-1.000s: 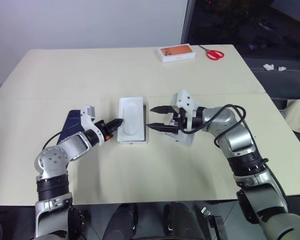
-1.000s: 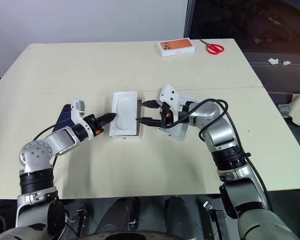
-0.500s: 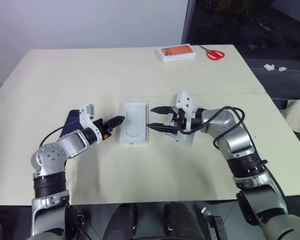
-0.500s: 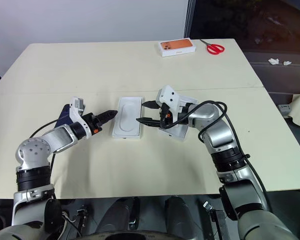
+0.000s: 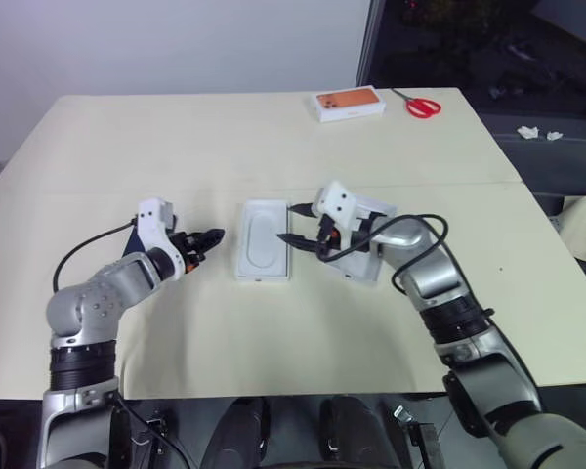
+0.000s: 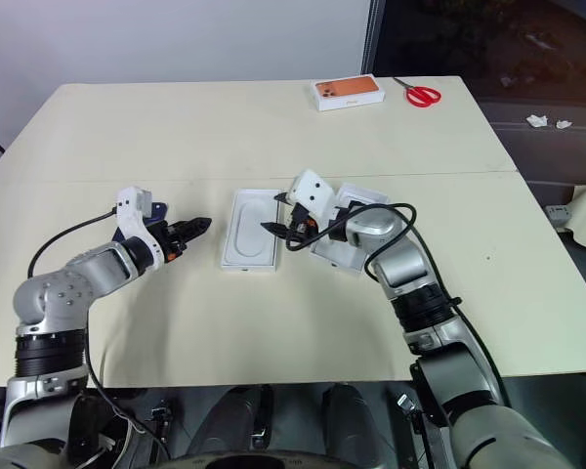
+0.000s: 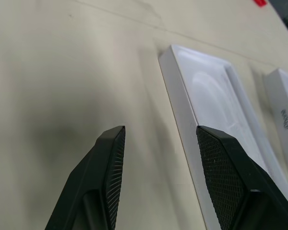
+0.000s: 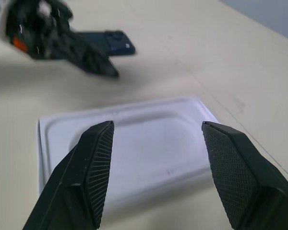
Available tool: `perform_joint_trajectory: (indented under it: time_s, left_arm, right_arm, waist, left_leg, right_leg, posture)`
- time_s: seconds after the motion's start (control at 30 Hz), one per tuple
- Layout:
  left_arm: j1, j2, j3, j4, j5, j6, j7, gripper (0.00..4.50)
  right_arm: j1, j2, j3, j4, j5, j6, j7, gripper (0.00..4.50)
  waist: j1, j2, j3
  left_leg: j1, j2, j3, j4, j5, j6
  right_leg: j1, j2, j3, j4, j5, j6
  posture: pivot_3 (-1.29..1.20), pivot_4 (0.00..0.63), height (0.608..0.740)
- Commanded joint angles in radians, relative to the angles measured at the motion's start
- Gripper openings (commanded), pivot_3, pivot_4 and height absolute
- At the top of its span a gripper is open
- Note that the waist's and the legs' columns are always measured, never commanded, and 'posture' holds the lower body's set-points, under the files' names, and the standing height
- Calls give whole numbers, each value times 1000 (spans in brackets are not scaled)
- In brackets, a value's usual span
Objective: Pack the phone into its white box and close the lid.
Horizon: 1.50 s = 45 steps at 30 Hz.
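insert tray (image 5: 263,239) between phone (image 8: 107,39), box (image 5: 366,256)

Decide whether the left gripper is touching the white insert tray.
Apart. In the left eye view, bare table separates the left gripper from the insert tray; its open fingers hold nothing.

The left gripper (image 5: 209,237) is now standing open and empty, having let go of the white insert tray (image 5: 263,239) it was gripping a second ago, and is drawing back toward the table's left edge. The tray, earlier tilted, is now lying flat and square on the table (image 5: 225,137). The right gripper (image 5: 295,223), open, is reaching in over the tray's right edge.
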<state>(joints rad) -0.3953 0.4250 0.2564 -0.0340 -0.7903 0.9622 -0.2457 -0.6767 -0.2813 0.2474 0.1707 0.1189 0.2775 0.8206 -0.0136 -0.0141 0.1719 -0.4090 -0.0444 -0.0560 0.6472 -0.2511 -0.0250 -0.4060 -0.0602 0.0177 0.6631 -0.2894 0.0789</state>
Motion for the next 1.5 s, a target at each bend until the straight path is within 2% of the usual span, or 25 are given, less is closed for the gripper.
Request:
perform_joint_trajectory:
  time_s: [0.03,0.13,0.17,0.23,0.37,0.57,0.77,1.0,1.13,1.27,1.37,1.5]
  left_arm:
    - [-9,0,20,1,20,-31,-15,2450]
    - [-7,1,12,3,32,-34,-32,2450]
    - [-6,2,8,1,34,-33,-42,2494]
    - [-9,-2,12,-5,31,-25,-44,2511]
    - [-7,-12,30,-2,35,-23,-35,2511]
    - [14,-16,22,-27,44,-20,-40,2511]
    - [27,-19,25,-39,48,-25,-37,2511]
    - [29,-18,32,-33,54,-28,-41,2511]
    - [25,-16,26,-30,66,-33,-48,2511]
    - [21,-14,21,-31,80,-42,-51,2511]
    - [15,-7,25,-22,91,-53,-58,2511]
    - [20,13,29,-7,117,-76,-71,2511]
  right_arm:
    - [-28,50,16,-21,-31,-21,-58,3075]
    - [-39,93,59,20,-78,-54,-88,3075]
    - [-45,109,67,38,-86,-55,-96,2812]
    - [-60,133,78,74,-104,-56,-112,2147]
    - [-85,161,141,151,-190,-110,-146,36]
    - [-125,119,268,293,-372,-220,-168,11]
    - [-144,94,220,247,-349,-150,-105,11]
    - [-109,75,227,147,-348,-80,-32,11]
    - [-94,101,191,88,-291,-44,-17,11]
    - [-105,140,72,37,-172,14,-32,11]
    - [-131,116,-22,66,-131,24,-75,11]
    - [-127,90,-75,66,-84,42,-71,11]
  waist:
    - [-2,0,0]
    - [-4,0,0]
    - [-4,0,0]
    - [-4,0,0]
    - [-3,0,0]
    - [-5,0,0]
    - [-4,0,0]
    - [-6,0,0]
    - [-4,0,0]
    - [-5,0,0]
    - [-1,0,0]
    - [0,0,0]
  left_leg:
    - [0,0,0,0,0,0]
    - [0,0,0,0,0,0]
    - [0,0,0,0,0,0]
    - [0,0,0,0,0,0]
    - [0,0,0,0,0,0]
    - [0,0,0,0,0,-1]
    - [0,0,0,0,1,-1]
    - [0,0,0,-1,0,0]
    - [0,0,0,-1,0,0]
    - [0,0,-1,-1,0,0]
    - [0,0,-1,-1,0,0]
    - [0,0,-1,-1,-1,1]
  right_leg:
    - [0,0,0,0,0,0]
    - [-1,0,0,0,0,0]
    - [-1,0,0,0,0,0]
    - [-1,0,0,0,0,0]
    - [-1,0,0,0,0,0]
    - [-1,0,0,0,0,0]
    - [-1,0,0,0,0,0]
    - [-1,1,0,0,0,0]
    - [-1,1,0,0,0,0]
    - [-1,1,0,1,0,0]
    - [-1,1,0,0,0,0]
    - [0,0,0,0,0,0]
  posture:
    - [0,150,740]
    - [0,150,740]
    - [0,150,740]
    - [0,150,740]
    - [0,150,740]
    - [0,150,740]
    - [0,150,740]
    - [0,150,740]
    - [0,150,740]
    - [0,150,740]
    - [0,150,740]
    - [0,150,740]
